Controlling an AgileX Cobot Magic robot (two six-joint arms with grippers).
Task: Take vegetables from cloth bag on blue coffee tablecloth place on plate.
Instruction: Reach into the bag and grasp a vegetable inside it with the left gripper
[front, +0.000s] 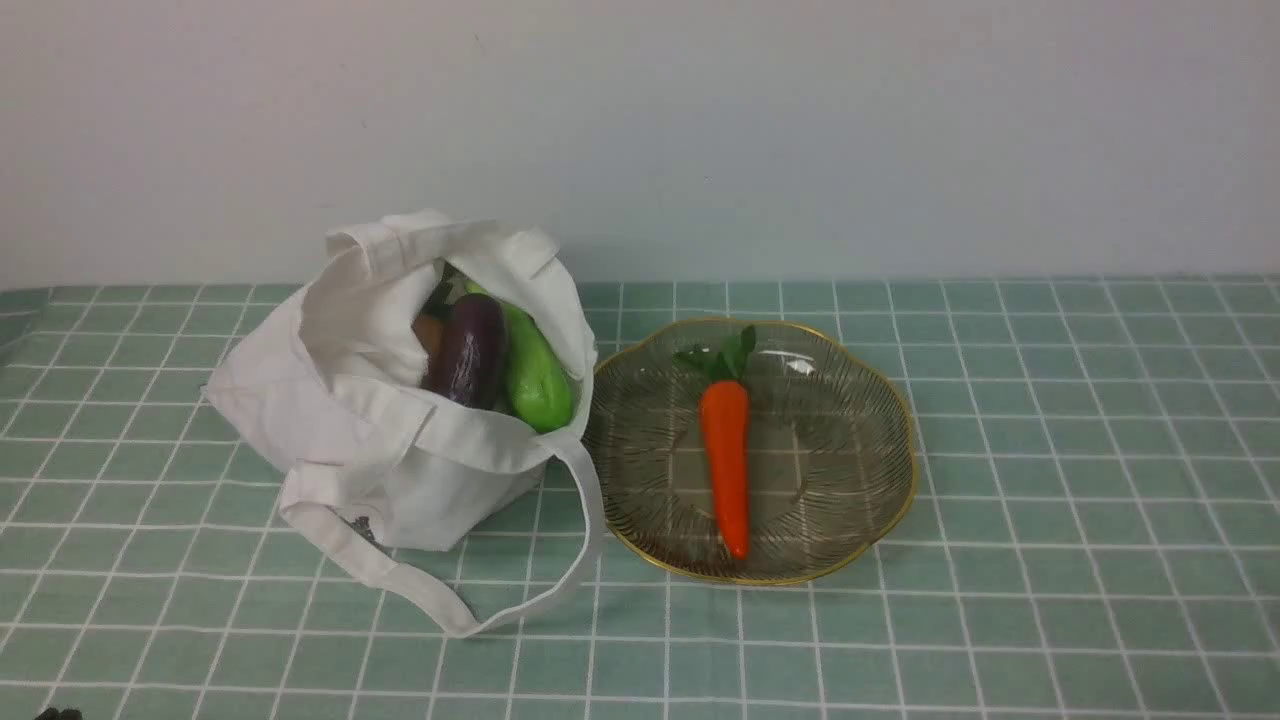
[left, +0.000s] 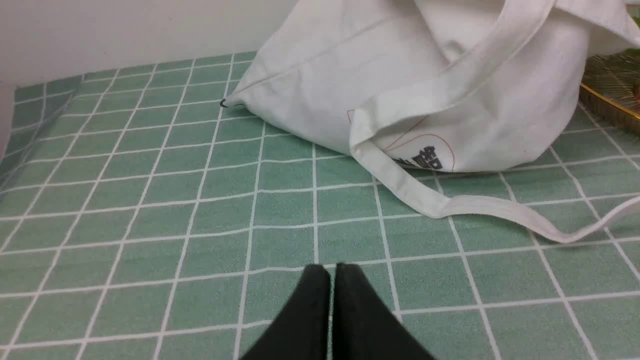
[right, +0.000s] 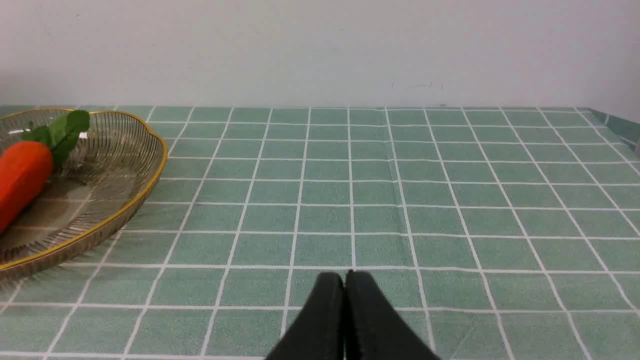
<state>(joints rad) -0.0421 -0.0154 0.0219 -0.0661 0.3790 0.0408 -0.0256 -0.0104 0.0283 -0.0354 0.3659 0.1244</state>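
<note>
The white cloth bag (front: 380, 420) stands open on the teal grid tablecloth (front: 1050, 500), left of the plate. A dark purple eggplant (front: 468, 350) sticks out of its mouth beside a light green gourd (front: 535, 375). The glass plate with a gold rim (front: 880, 390) holds an orange carrot (front: 726, 460). In the left wrist view my left gripper (left: 332, 267) is shut and empty over bare cloth, short of the bag (left: 350, 80). In the right wrist view my right gripper (right: 345, 274) is shut and empty, to the right of the plate (right: 150, 170) and carrot (right: 20, 175).
One long bag strap (front: 560, 590) loops onto the cloth in front of the bag, close to the plate's near left rim. A plain white wall (front: 800, 130) runs behind the table. The cloth's left edge folds down in the left wrist view (left: 30, 115).
</note>
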